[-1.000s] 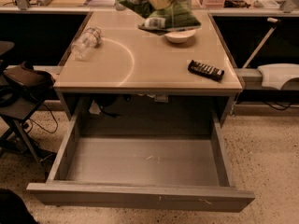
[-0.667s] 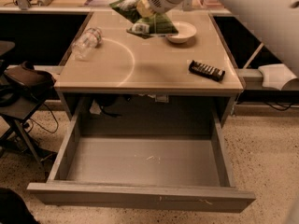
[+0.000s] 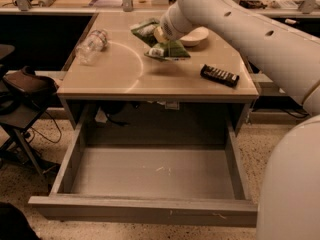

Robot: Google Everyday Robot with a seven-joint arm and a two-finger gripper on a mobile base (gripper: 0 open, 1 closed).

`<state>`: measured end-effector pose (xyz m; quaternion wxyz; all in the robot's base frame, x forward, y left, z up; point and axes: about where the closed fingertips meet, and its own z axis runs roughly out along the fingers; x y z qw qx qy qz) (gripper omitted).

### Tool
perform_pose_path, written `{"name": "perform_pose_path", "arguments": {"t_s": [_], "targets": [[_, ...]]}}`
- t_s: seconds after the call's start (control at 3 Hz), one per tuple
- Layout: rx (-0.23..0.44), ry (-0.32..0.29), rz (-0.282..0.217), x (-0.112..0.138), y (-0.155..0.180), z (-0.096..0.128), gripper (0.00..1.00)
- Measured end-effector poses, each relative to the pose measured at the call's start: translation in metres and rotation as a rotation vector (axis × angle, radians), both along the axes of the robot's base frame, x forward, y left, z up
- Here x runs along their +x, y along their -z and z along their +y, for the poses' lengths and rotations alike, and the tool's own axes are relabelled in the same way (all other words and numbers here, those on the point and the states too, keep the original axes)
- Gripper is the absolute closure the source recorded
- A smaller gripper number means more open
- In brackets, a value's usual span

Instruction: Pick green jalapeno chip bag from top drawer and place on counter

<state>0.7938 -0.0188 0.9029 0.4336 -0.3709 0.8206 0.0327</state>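
Note:
The green jalapeno chip bag hangs crumpled just above the beige counter, at its back middle, with a shadow under it. My gripper is at the end of the big white arm that reaches in from the right; it is shut on the bag's top. The top drawer is pulled wide open below the counter and nothing lies in it.
A clear plastic bottle lies at the counter's back left. A white bowl sits right behind the bag. A small black bar lies at the right. A dark chair stands left of the table.
The arm has swung down and forward over the counter. The bag has come lower and nearer the counter's middle, in front of the bowl.

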Motion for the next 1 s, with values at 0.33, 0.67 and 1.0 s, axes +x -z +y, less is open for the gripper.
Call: {"name": "perform_pose_path", "arguments": {"t_s": [0.33, 0.67, 1.0], "targets": [[-0.030, 0.004, 0.070, -0.0122, 0.0462, -0.0185, 1.00], [-0.032, 0.004, 0.074, -0.0130, 0.0486, -0.0188, 0.81], [-0.032, 0.004, 0.074, -0.0130, 0.0486, -0.0188, 0.58]]}}
